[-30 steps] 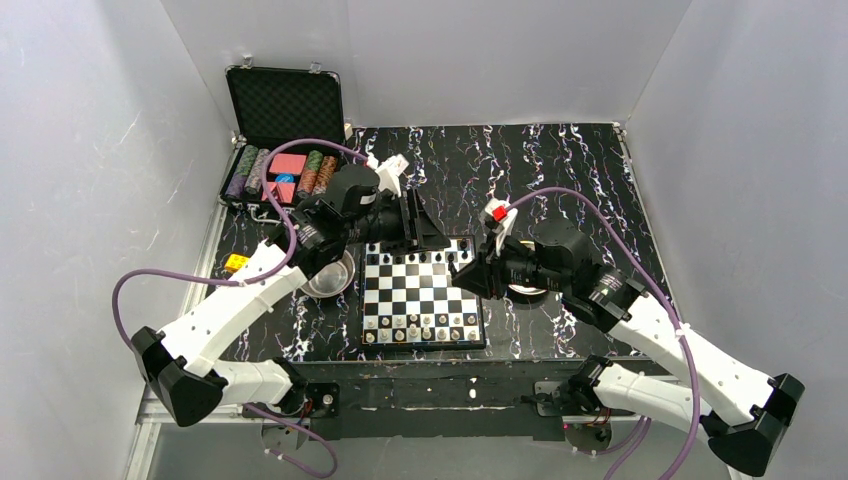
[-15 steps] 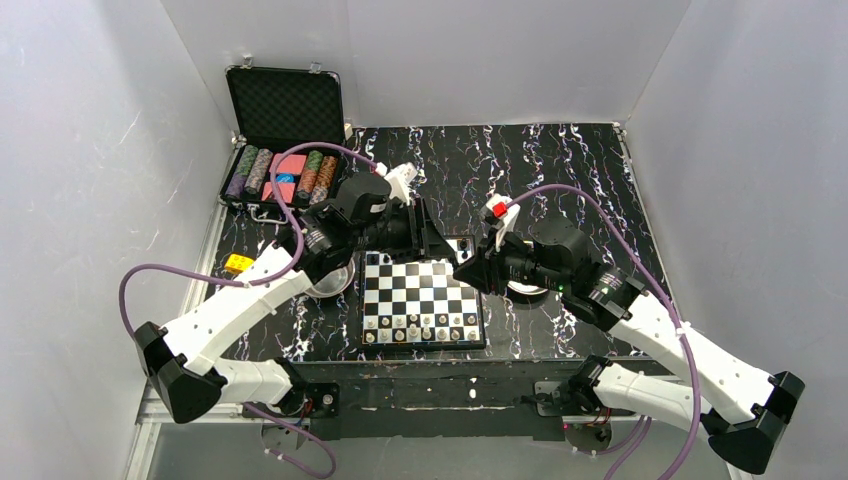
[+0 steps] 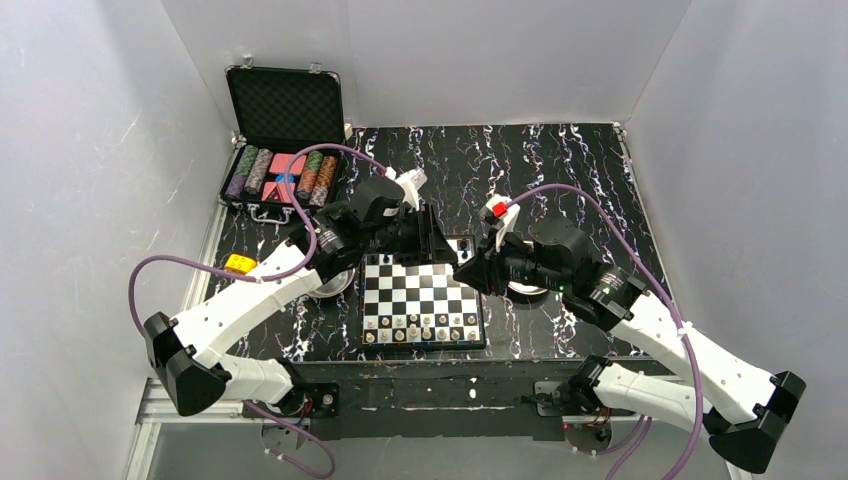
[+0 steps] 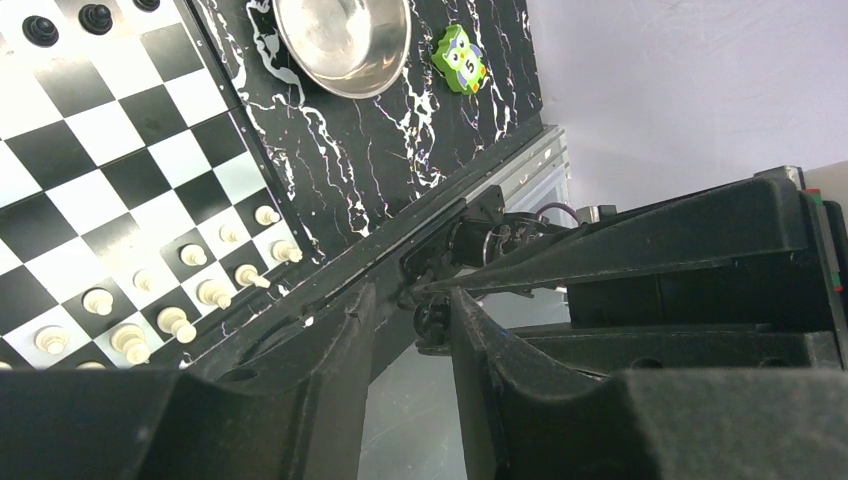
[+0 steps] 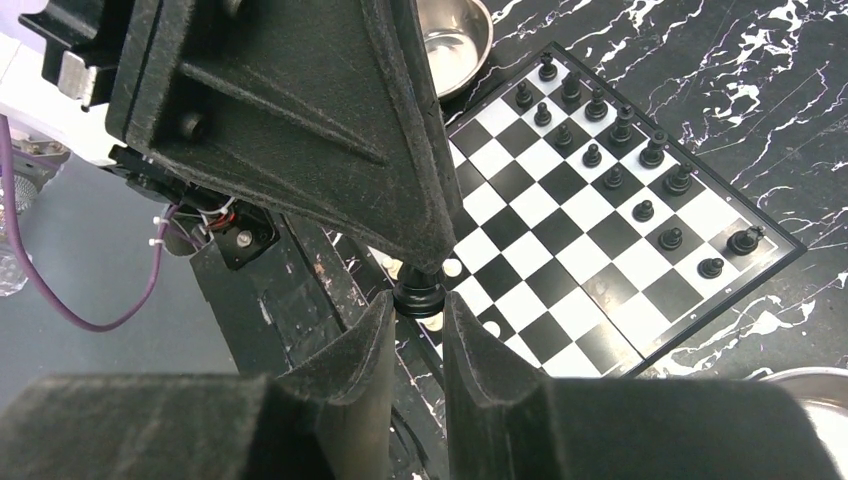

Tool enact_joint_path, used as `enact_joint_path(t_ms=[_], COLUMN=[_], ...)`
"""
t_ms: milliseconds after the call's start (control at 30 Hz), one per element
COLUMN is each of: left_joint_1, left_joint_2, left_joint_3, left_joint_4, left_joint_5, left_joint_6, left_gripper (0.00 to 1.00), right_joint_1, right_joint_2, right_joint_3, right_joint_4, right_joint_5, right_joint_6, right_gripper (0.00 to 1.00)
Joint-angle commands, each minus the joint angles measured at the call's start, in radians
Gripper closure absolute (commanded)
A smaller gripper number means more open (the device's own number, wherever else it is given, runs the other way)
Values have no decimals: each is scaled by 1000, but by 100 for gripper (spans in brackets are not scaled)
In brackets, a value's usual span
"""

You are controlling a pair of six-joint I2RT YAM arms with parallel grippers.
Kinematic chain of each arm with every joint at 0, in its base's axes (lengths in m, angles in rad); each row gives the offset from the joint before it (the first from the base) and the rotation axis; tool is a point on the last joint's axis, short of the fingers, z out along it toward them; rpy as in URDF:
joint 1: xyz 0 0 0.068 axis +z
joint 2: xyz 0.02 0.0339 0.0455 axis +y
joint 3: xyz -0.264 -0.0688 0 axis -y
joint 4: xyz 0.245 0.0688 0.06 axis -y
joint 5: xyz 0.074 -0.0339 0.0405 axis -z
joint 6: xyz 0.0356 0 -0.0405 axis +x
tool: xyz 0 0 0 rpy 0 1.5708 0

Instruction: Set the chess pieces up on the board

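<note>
Between jaws of the right gripper (image 5: 417,308), one black chess piece (image 5: 420,292)

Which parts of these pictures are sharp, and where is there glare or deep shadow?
Top external: even light, sharp, the chess pieces look tiny. Left wrist: the steel bowl carries bright glare; the left gripper fills the foreground, dark with little detail. Right wrist: the board is sharp; the black chess piece at the tips of the right gripper sits in shadow.
</note>
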Motion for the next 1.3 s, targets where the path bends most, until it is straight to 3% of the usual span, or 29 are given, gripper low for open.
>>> enact_joint_path(t_ms=[0, 433, 600, 667, 733, 833, 1067, 1267], left_joint_1=[-10, -22, -23, -23, -23, -23, -23, -23], left_joint_2=[-3, 6, 7, 6, 8, 15, 48, 79], left_joint_3=[34, 31, 31, 30, 31, 28, 64, 71], left_joint_4=[-12, -12, -11, -11, -12, -10, -37, -27], left_joint_5=[-29, -24, -20, -22, -22, -22, -134, -323], left_joint_6=[17, 18, 17, 16, 15, 13, 62, 90], left_gripper=[70, 82, 100, 100, 100, 100, 100, 100], right_joint_1=[10, 14, 15, 15, 15, 15, 15, 15], right_joint_2=[-3, 4, 4, 4, 5, 3, -40, -119], right_joint_3=[58, 58, 54, 54, 54, 53, 32, 9], right_joint_4=[23, 26, 27, 29, 30, 29, 17, -10], right_joint_5=[-2, 23, 33, 41, 50, 52, 82, 163], right_joint_6=[2, 11, 12, 13, 17, 22, 41, 44], right_gripper=[99, 99, 99, 99, 93, 73, 40, 36])
